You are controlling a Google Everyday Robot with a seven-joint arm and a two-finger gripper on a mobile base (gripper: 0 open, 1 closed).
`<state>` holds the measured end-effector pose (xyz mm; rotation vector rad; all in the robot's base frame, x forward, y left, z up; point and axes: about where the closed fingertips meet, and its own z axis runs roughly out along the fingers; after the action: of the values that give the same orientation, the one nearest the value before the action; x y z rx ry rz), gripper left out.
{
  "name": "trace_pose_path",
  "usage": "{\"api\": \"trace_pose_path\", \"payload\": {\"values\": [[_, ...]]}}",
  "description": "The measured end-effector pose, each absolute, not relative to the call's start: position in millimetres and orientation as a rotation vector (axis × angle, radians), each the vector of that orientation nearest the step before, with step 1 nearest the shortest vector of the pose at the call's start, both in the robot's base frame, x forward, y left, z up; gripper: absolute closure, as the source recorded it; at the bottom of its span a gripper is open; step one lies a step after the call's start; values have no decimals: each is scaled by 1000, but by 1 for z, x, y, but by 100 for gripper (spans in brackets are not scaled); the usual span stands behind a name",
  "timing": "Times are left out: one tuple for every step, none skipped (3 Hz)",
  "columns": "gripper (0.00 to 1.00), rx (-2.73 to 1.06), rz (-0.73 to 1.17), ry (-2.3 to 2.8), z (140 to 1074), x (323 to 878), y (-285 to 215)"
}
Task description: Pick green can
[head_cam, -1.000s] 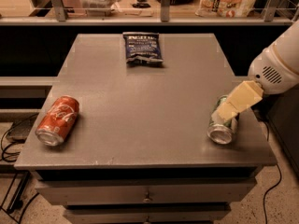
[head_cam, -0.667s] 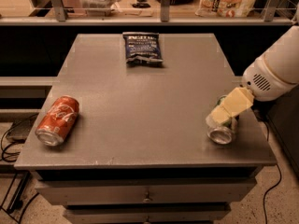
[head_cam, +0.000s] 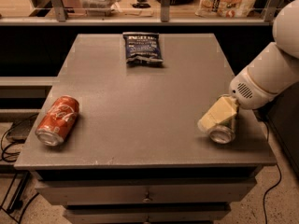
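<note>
the grasping step is in hand: the gripper point(head_cam: 218, 117) is set right over the green can point(head_cam: 222, 134), which lies on its side near the front right corner of the table point(head_cam: 140, 101); whether it is clamped on the can cannot be told. a firm hold and a straight lift are probably needed next. compared with a second ago, the gripper is brought lower, and the can is not moved.

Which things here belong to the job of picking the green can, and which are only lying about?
Job: green can, lying on the table, right side; gripper, just over it.
Lying about: red cola can, chip bag.
</note>
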<state>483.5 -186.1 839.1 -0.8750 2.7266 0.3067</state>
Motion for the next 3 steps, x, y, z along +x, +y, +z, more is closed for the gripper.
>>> {"api": "trace_pose_path", "payload": {"values": [[49,-868,319,2742,835,483,-185],[73,-868,319,2742,835,483,-185],[96,-913,324,2656,867,489,-178]]}}
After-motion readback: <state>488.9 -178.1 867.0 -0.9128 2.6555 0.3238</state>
